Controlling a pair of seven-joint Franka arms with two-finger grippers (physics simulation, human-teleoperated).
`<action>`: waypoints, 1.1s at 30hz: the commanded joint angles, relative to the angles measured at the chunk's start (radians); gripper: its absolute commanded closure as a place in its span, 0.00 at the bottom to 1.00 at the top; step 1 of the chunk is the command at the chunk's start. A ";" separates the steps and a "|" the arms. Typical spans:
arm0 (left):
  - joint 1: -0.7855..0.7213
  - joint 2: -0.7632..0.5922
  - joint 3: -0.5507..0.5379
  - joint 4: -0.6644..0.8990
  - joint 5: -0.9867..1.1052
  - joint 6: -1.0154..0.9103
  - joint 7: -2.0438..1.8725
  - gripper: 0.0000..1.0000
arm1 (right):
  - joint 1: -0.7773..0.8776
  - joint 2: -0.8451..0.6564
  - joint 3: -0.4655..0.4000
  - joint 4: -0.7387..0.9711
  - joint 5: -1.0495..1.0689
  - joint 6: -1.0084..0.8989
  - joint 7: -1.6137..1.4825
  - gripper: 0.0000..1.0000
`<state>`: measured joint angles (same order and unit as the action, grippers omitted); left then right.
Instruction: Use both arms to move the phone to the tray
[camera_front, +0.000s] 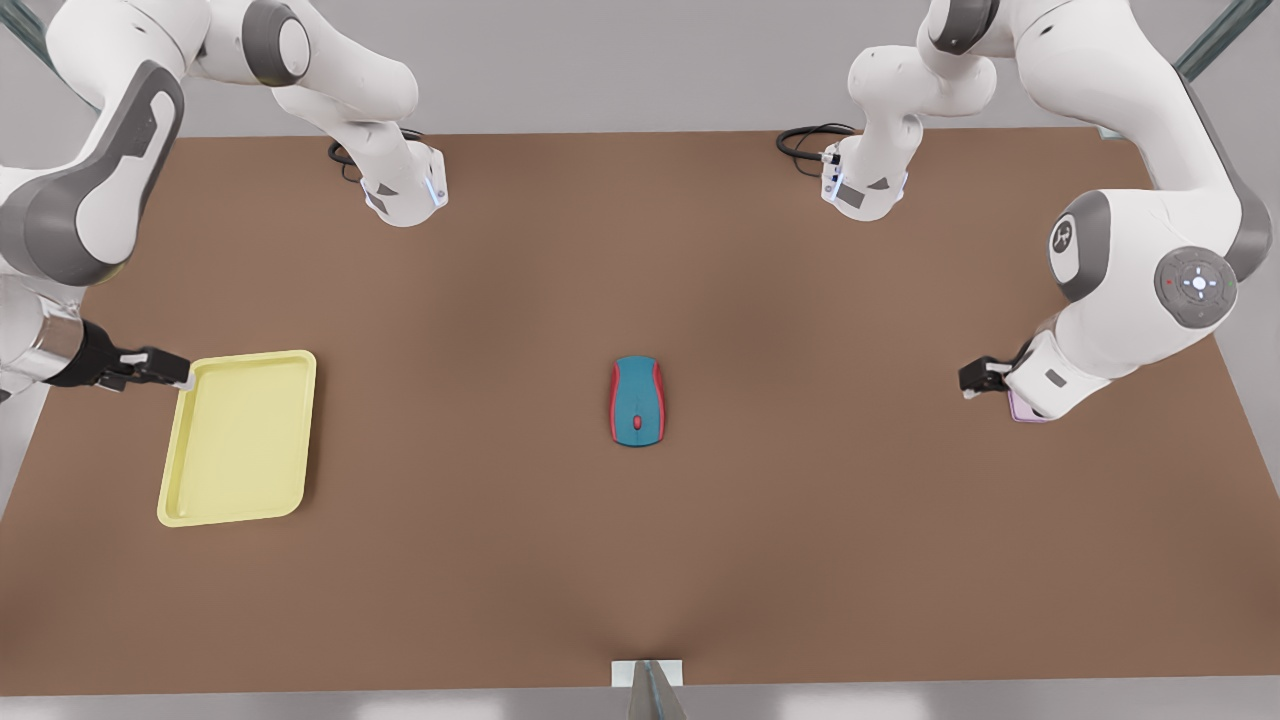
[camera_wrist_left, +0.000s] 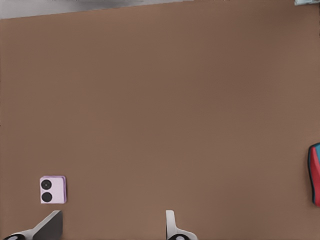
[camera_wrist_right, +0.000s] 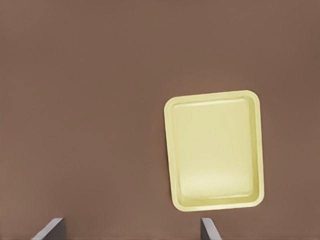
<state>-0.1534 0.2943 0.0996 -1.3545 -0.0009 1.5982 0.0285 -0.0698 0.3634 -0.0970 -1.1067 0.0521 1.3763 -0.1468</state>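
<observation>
The pale pink-lilac phone (camera_wrist_left: 52, 189) lies flat on the brown table with its two dark lenses up; in the front view only its edge (camera_front: 1022, 411) peeks out from under the arm on the front view's right. That arm carries my left gripper (camera_front: 980, 378) (camera_wrist_left: 110, 231), which hangs open well above the table, with the phone just outside one fingertip (camera_wrist_left: 50, 225). The pale yellow tray (camera_front: 238, 438) (camera_wrist_right: 215, 150) sits empty at the front view's left. Beside its far corner my right gripper (camera_front: 160, 368) (camera_wrist_right: 130, 231) hovers open and holds nothing.
A teal-and-red computer mouse (camera_front: 637, 401) (camera_wrist_left: 315, 172) lies at the table's centre, between the phone and the tray. Both arm bases (camera_front: 405, 190) (camera_front: 865, 185) stand at the far edge with black cables. A small bracket (camera_front: 647, 675) sits at the near edge.
</observation>
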 joint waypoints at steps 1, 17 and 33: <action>0.001 -0.001 0.000 -0.002 0.004 0.054 0.071 0.00 | -0.002 0.002 -0.001 0.008 0.011 0.007 0.007 0.00; 0.072 0.029 0.275 -0.732 -0.013 0.839 0.507 0.00 | 0.002 -0.003 0.000 0.008 0.011 0.027 0.001 0.00; 0.193 0.220 0.267 -0.735 -0.039 0.965 0.927 0.00 | 0.002 -0.004 -0.001 0.010 0.003 0.024 0.000 0.00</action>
<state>0.0371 0.5087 0.3672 -2.0897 -0.0369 2.5222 0.5834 -0.0674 0.3600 -0.0979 -1.0976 0.0540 1.4015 -0.1469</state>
